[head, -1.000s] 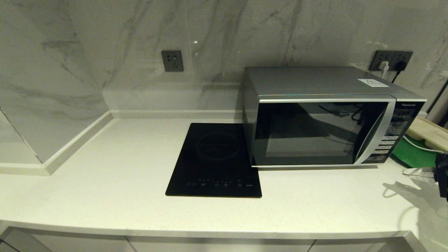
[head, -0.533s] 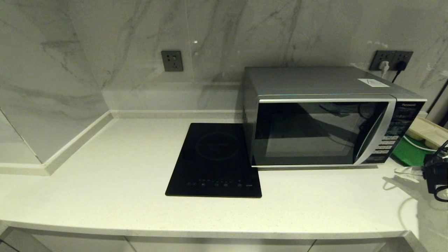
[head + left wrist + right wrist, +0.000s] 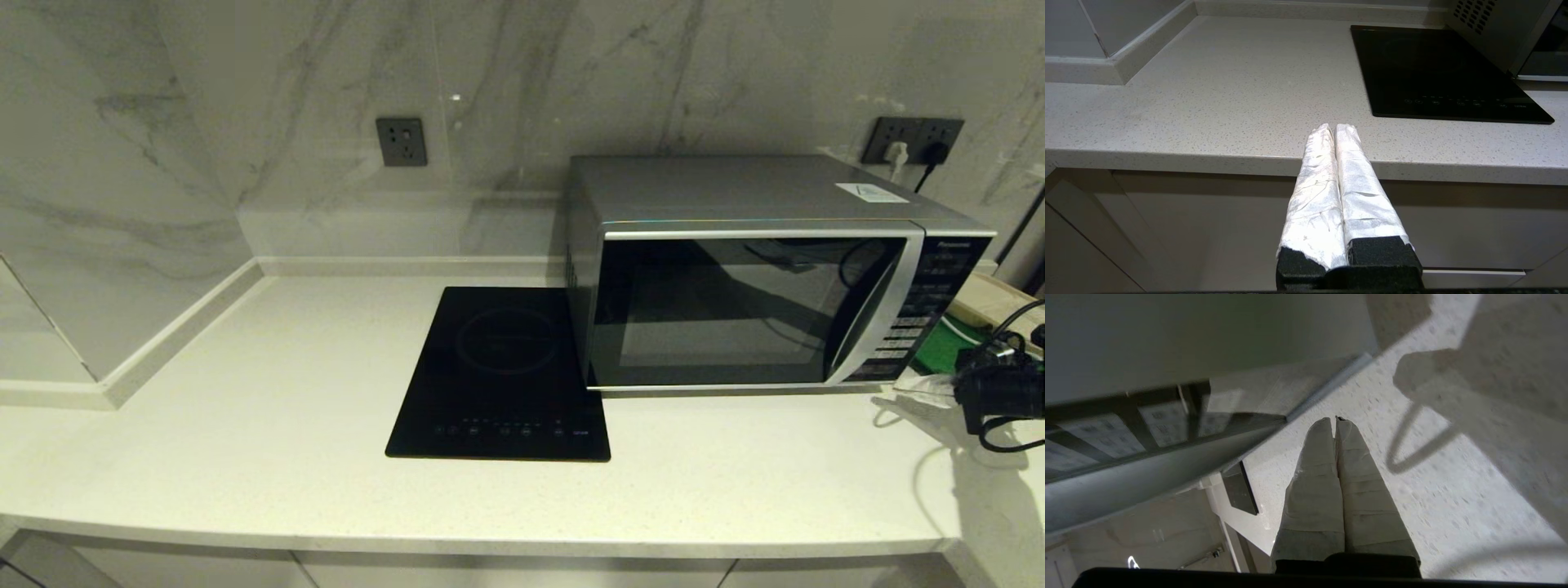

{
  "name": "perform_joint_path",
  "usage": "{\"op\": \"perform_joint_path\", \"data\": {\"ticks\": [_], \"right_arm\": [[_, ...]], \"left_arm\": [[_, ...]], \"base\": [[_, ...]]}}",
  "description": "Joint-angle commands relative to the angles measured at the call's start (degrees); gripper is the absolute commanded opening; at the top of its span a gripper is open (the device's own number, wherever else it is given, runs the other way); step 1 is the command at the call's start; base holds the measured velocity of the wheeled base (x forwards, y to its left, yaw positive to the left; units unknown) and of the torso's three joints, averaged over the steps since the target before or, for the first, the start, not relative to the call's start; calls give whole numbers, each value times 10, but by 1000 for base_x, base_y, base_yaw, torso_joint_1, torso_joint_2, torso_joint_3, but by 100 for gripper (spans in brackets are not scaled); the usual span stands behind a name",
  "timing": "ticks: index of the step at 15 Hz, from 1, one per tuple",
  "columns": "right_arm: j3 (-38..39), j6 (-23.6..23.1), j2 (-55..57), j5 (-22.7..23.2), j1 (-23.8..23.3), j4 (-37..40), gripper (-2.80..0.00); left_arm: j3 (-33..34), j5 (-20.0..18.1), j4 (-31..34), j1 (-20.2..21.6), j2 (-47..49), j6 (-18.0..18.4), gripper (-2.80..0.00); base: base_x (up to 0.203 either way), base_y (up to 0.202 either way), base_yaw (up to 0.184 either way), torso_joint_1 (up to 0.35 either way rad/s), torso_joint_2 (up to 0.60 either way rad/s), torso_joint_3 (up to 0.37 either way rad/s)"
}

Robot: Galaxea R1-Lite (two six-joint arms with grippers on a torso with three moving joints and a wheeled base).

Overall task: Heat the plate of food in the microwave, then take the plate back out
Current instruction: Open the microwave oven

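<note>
Large silver box-shaped Panasonic microwave (image 3: 759,278) sits at roughly 2 o'clock on the pale speckled stone tabletop (image 3: 245,425), dark glass door closed, curved silver strip and button panel at its 3 o'clock end. The pale lilac plate of food is not visible in any view; cannot tell whether it is behind the dark glass or out of frame. Right gripper (image 3: 1336,421) has its tape-wrapped jaws pressed together, nothing between them; in the head view the arm's black wrist (image 3: 1000,392) shows at 3 o'clock, just beside the microwave's panel corner and low over the tabletop. From the jaws the panel and strip lie toward 9 o'clock, near; the microwave's long axis runs 9-to-3 across the jaws' line. The left gripper (image 3: 1334,130), jaws likewise closed and empty, is parked higher than the front tabletop edge at about 7 o'clock, well apart from the microwave, so the right arm is clearly the nearer. Judgement: the coming move is a reach to the door or panel end. Open room: bare tabletop in front of the door; a flat black induction cooktop (image 3: 502,376) touches or nearly touches the microwave's 9 o'clock side. Crowding at 3 o'clock: a green tray (image 3: 939,347), beige tray (image 3: 992,298) and a loose black cable (image 3: 1008,445).
</note>
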Motion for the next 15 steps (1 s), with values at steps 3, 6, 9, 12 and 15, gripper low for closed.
{"op": "perform_joint_path", "data": {"ticks": [3,6,9,12,15], "right_arm": [[-48,29,21,4,2,1,-280],[-63,31,34,4,4,1,-280],[-62,31,35,5,6,1,-280],[-62,32,32,8,9,1,-280],[-61,32,28,9,12,2,-280]], "left_arm": [[0,0,1,0,0,0,-280],[0,0,0,0,0,0,-280],[0,0,0,0,0,0,-280],[0,0,0,0,0,0,-280],[0,0,0,0,0,0,-280]], "base": [[0,0,0,0,0,0],[0,0,0,0,0,0],[0,0,0,0,0,0],[0,0,0,0,0,0],[0,0,0,0,0,0]]}}
